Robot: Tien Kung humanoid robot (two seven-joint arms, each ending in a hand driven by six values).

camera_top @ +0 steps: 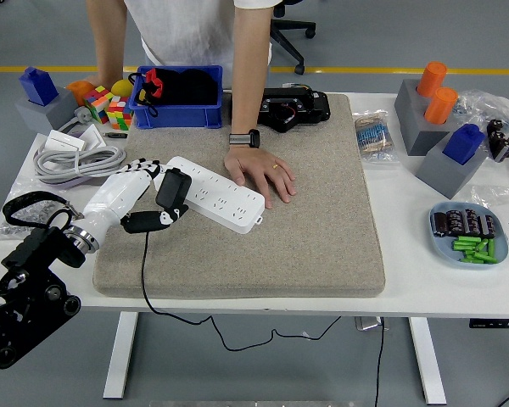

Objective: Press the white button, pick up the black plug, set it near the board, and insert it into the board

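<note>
A white power strip [216,195] lies slantwise on the grey mat [305,229]. The black plug [171,188] sits upright at the strip's left end, and its black cable [144,280] runs down over the table's front edge. My left hand [153,193], white with black fingertips, is right at the plug's left side. Its fingers [144,165] are spread above the plug and its thumb [151,222] lies below, so nothing is clasped. A person's hand [259,174] rests flat on the mat against the strip's right part. My right hand is not in view.
A blue bin [180,100] and a black device [293,106] stand at the back of the mat. A coiled grey cable [72,159] and colour cubes [110,106] lie at the left. Grey blocks with orange cylinders [428,97] and a tray of green parts [471,236] are at the right.
</note>
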